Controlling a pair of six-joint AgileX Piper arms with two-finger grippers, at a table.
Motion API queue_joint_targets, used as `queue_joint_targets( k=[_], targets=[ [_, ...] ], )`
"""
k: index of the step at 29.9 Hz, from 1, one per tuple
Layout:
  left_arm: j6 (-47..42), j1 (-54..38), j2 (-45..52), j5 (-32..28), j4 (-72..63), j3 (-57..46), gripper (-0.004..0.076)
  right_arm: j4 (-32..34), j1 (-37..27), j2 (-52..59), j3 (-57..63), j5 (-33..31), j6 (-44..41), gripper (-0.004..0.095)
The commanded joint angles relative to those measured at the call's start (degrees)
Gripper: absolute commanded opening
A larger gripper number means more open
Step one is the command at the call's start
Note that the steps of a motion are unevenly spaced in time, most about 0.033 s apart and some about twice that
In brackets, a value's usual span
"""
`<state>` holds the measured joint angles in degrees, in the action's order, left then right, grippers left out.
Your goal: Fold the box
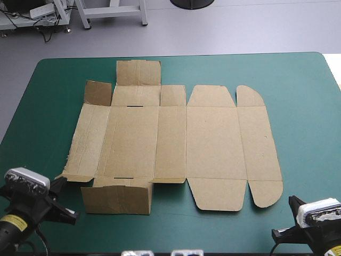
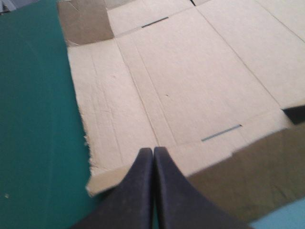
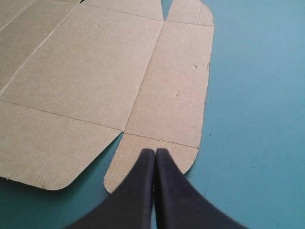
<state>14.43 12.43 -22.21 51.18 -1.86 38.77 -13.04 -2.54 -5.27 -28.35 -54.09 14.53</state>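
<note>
The box (image 1: 213, 144) lies opened out as one cut sheet of brown board across the middle of the teal-green worktop (image 1: 303, 106), reaching from left of centre to right of centre in the high view. Most of it is flat. Its right half shows a broad panel with tapered flaps above and below it, then a narrower strip ending in a rounded flap at the upper right (image 1: 249, 96) and another at the lower right (image 1: 266, 193). On the left half a darker small flap (image 1: 98, 93) tilts up at the upper left, a creased flap (image 1: 138, 73) sits at the top, and a long panel (image 1: 117, 198) at the lower left looks partly raised from the worktop. Two thin slots are cut in the left main panel, one near its top (image 1: 135, 106) and one near its bottom (image 1: 117, 177).

The left jaws sit in the lower left corner of the high view, pressed together with nothing held; their black fingers (image 2: 138, 191) meet in one point just at the board's near left corner. The right jaws sit in the lower right corner, likewise pressed together on nothing, their black fingers (image 3: 138, 191) aimed at the rounded flap, which lies just ahead of the tips
</note>
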Motion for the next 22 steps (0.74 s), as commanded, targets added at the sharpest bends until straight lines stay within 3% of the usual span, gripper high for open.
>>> queue_joint_targets(
  k=[1,7,12,18,22],
  targets=[
    [-1.9,0.1,-6.9,-8.3,5.5,5.6,-0.0010,-0.2,-0.1,-0.8,-1.3,4.9,-0.7,-0.0013],
    [-10.0,0.1,-17.6,-9.6,17.5,11.6,-0.0010,-0.2,-0.1,-0.8,-1.3,4.9,-0.9,-0.0013],
    [-17.2,0.1,-25.2,-6.8,26.8,15.4,-0.0010,-0.1,-0.1,-0.8,-1.3,4.9,-0.9,-0.0013],
    [-20.0,-1.1,-32.9,-3.0,33.3,19.6,-0.0010,0.0,-0.1,-0.8,-1.3,4.9,-0.9,-0.0013],
    [-19.3,-8.6,-37.0,-3.0,32.0,23.4,-0.0009,0.4,-0.1,-0.8,-1.3,4.7,-0.9,-0.0013]
  ],
)
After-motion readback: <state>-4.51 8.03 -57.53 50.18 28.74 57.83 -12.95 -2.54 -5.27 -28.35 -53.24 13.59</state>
